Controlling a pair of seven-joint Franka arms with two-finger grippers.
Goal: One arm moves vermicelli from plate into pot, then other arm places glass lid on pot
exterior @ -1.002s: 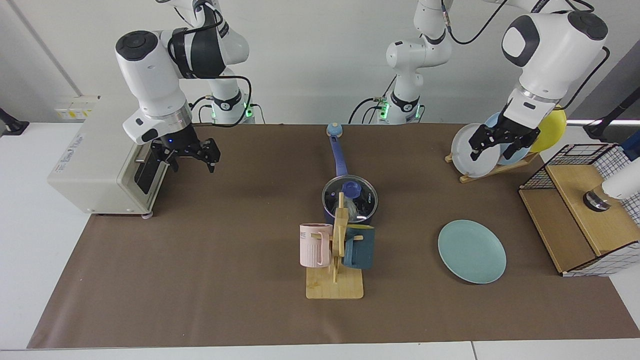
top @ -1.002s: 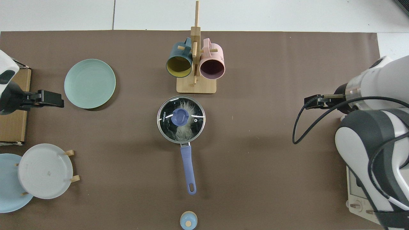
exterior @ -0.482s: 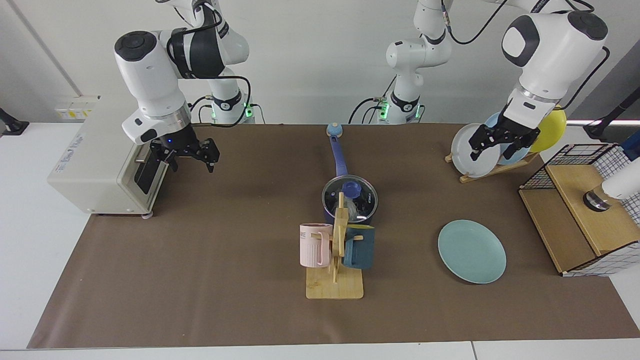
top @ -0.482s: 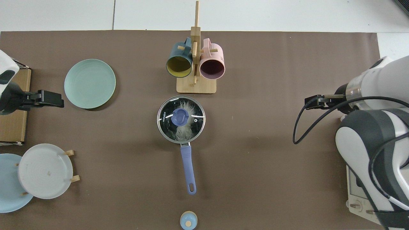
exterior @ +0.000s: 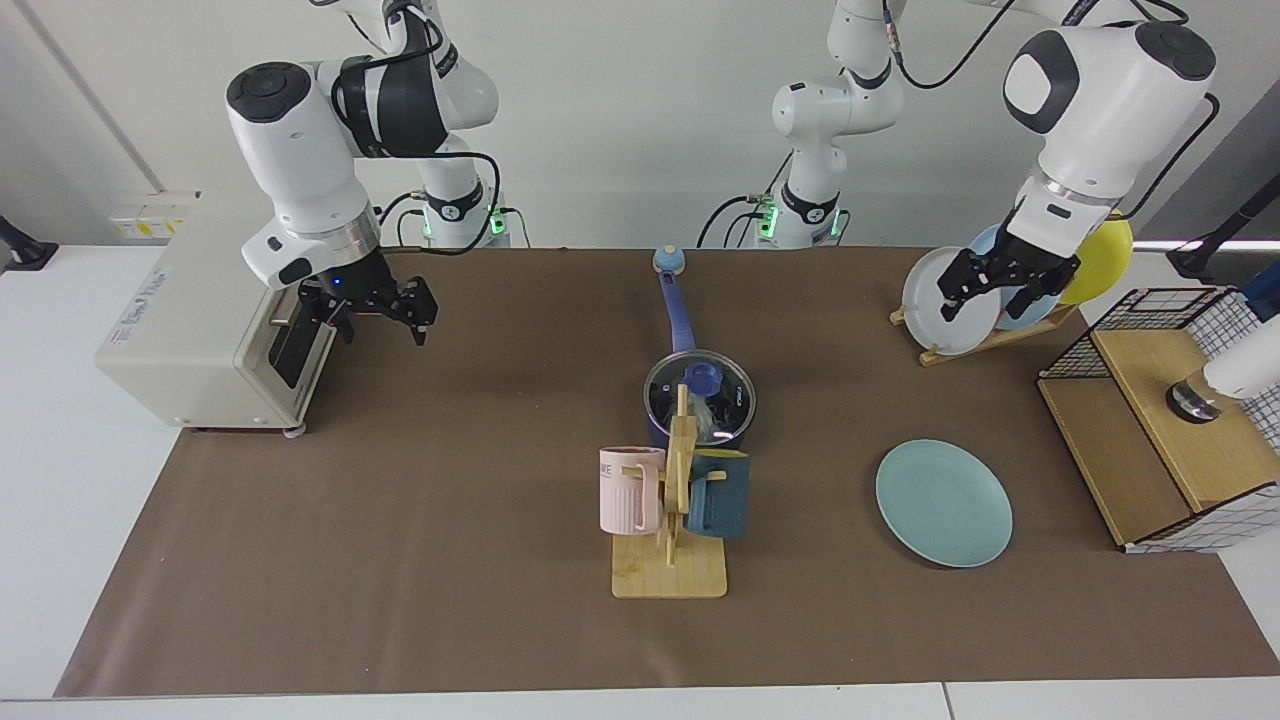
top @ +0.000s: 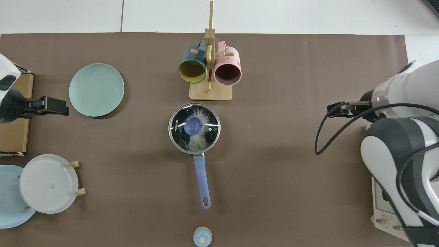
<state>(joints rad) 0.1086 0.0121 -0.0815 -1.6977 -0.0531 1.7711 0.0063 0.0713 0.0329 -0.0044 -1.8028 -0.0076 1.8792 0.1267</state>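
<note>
The pot (exterior: 700,405) stands mid-table, its long blue handle (top: 201,183) sticking out above the mat. The glass lid (top: 194,127) sits on it, blue knob (exterior: 703,377) up. Pale vermicelli (top: 197,139) shows through the glass. Off to one side lies the teal plate (exterior: 944,503) (top: 96,90), with nothing on it. My right gripper (exterior: 383,325) (top: 337,109) hangs open and holds nothing, next to the white appliance and far from the pot. My left gripper (exterior: 990,300) (top: 55,105) is open too, hovering in front of the plate rack, above and behind the teal plate.
A wooden mug rack (exterior: 670,570) with a pink mug (exterior: 628,490) and a dark blue mug (exterior: 720,493) stands just in front of the pot. The plate rack (exterior: 985,290), a wire-and-wood box (exterior: 1170,420), a white appliance (exterior: 190,320) and a small blue round object (exterior: 669,261) line the edges.
Nothing has moved.
</note>
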